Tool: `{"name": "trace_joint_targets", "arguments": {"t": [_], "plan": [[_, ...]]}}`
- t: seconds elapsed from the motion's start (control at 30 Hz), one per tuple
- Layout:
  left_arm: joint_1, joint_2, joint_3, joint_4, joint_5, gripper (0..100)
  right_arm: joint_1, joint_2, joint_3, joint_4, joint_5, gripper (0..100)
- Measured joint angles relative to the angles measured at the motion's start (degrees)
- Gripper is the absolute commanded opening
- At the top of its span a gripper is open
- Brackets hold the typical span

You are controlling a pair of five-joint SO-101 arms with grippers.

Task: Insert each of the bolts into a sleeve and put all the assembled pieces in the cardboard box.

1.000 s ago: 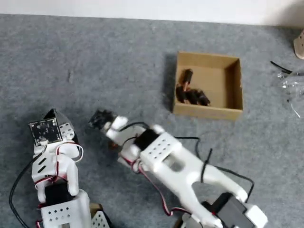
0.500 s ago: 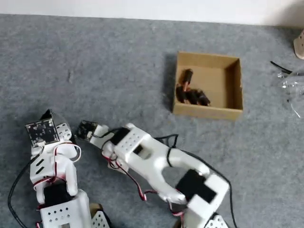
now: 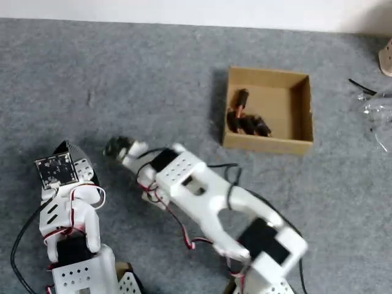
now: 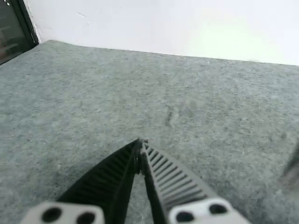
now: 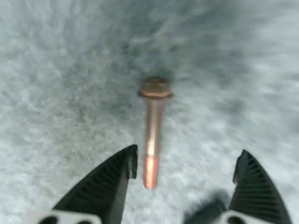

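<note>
Right wrist view: my right gripper (image 5: 187,156) hangs over the mat (image 5: 56,70) with its jaws spread wide and nothing in them. The bolt (image 5: 154,126) lies flat on the felt, its tip just inside the gap and nearer one jaw than the other, its flanged hex head pointing away. I judge the bolt to be metal: stiff, light for this arm, in no danger of crushing. Its smooth round shank is likely to roll on the felt or slip between the ribbed pads. I would close across the shank about mid-length, at right angles to its axis, so the flange can stop it sliding through and the tip stays free to enter a sleeve. The off-centre position suggests one jaw will touch first and nudge the bolt sideways. Left wrist view: my left gripper (image 4: 140,145) is closed on nothing, tips meeting well above the mat. High view: the box (image 3: 267,145) stands well apart from both arms, with dark assembled pieces (image 3: 245,119) inside it. Compared with a second ago, the right arm has swung leftward across the table, carrying its gripper (image 3: 116,147) closer to the left arm. Its elbow has also shifted away from the table's near edge. The left arm has hardly moved, and the box and its contents lie as they did.
</note>
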Motion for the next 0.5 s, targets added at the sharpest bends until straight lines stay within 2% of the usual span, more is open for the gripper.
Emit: {"name": "trace_joint_targets", "arguments": {"t": [0.23, 0.37, 0.5], "plan": [[0.0, 0.0, 0.0, 0.0, 0.0, 1, 8.4, -19.4, 4.7, 5.6, -9.3, 29.6], [0.0, 0.0, 0.0, 0.0, 0.0, 1, 12.0, -25.1, 14.2, 4.3, -10.1, 29.6], [0.0, 0.0, 0.0, 0.0, 0.0, 1, 12.5, -26.5, 22.9, 0.4, -10.2, 29.6]]}}
